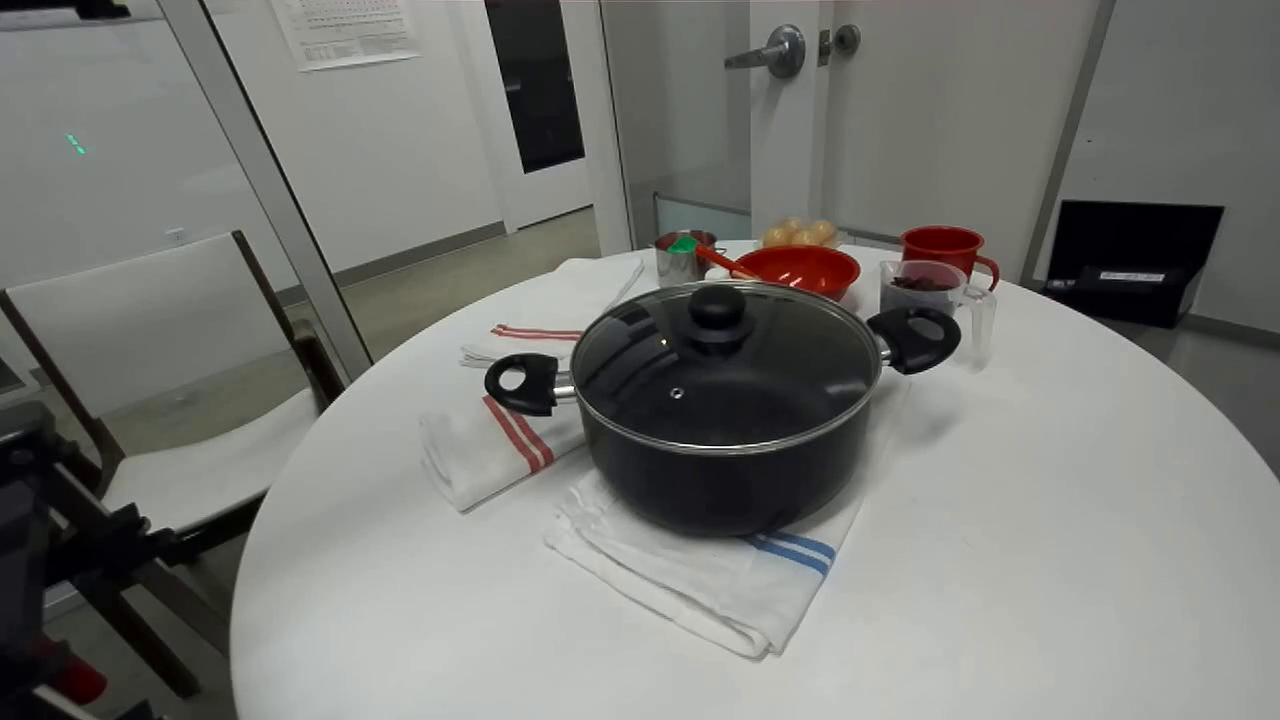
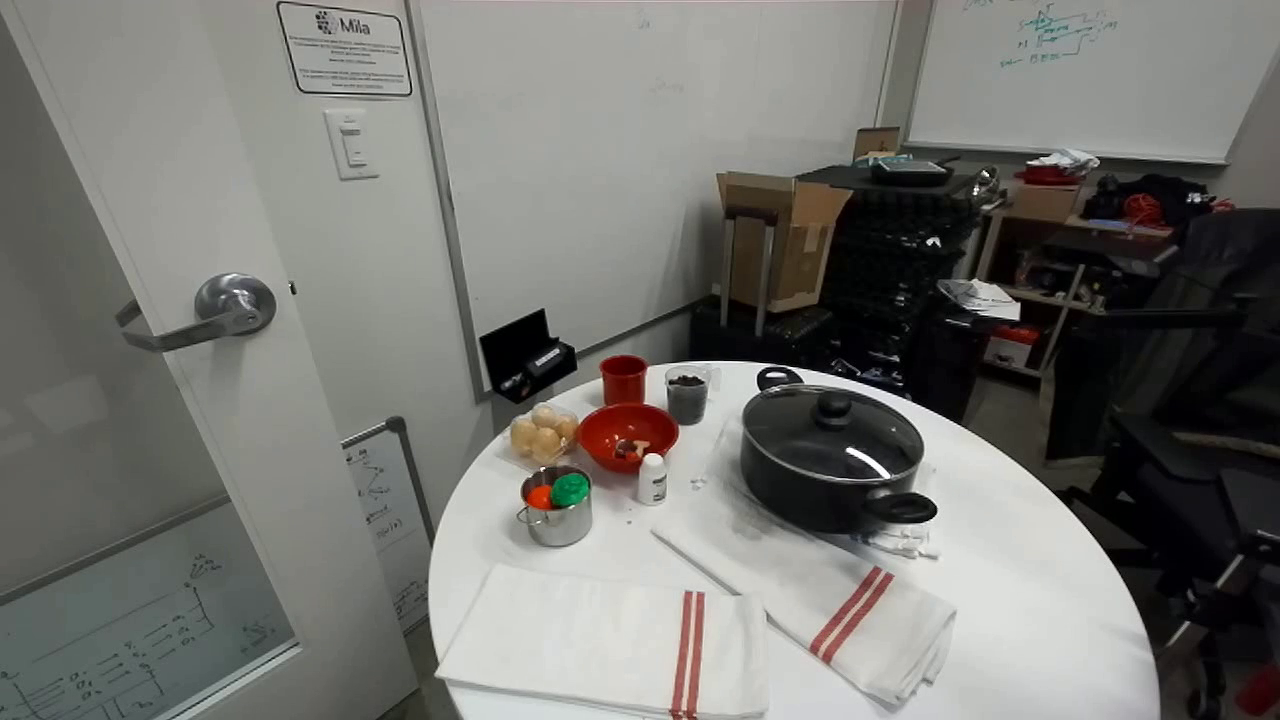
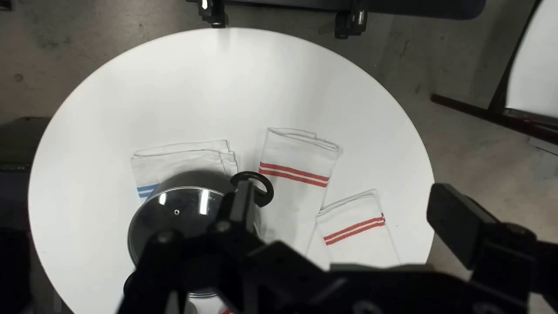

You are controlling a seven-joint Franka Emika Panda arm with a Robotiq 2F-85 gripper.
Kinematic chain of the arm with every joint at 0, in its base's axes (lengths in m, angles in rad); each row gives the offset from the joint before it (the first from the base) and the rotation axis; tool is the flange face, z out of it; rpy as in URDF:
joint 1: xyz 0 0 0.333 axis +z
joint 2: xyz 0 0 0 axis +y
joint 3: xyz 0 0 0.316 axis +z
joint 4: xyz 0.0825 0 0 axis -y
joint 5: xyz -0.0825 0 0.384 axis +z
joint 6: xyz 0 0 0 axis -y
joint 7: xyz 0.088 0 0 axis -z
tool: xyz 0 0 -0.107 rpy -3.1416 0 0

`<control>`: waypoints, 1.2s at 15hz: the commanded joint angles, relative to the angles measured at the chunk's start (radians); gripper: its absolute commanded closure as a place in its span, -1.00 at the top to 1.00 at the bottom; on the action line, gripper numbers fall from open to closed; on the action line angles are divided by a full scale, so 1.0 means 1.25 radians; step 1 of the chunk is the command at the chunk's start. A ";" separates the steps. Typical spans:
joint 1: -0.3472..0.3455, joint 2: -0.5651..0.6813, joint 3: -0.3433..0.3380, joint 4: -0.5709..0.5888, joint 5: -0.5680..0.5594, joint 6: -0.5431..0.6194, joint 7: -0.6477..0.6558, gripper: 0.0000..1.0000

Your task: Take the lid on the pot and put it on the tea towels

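Observation:
The dark glass lid (image 1: 640, 395) with its black knob sits on the black pot (image 1: 720, 495); both also show in the other exterior view, lid (image 2: 800, 430) and pot (image 2: 790, 490). The pot stands on a blue-striped tea towel (image 1: 690, 590). Two red-striped tea towels lie beside it, one flat (image 2: 600, 635) and one partly by the pot (image 2: 850, 610). In the wrist view my gripper (image 3: 346, 203) is open and empty, high above the table. Its left finger covers part of the lid (image 3: 174, 222); the towels (image 3: 292, 200) show between the fingers. No exterior view shows the gripper.
On the table (image 1: 1050, 550) behind the pot are a red bowl (image 1: 800, 268), a red mug (image 1: 940, 245), a clear measuring cup (image 2: 687, 398), a metal cup (image 2: 558, 525), eggs (image 2: 540, 440) and a white bottle (image 2: 652, 482). A chair (image 1: 160, 330) stands nearby.

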 commanded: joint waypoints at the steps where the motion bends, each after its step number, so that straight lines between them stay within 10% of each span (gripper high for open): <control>1: -0.003 0.030 -0.002 0.021 0.003 -0.001 -0.001 1.00; 18: -0.069 0.700 -0.047 0.371 0.042 0.165 0.089 1.00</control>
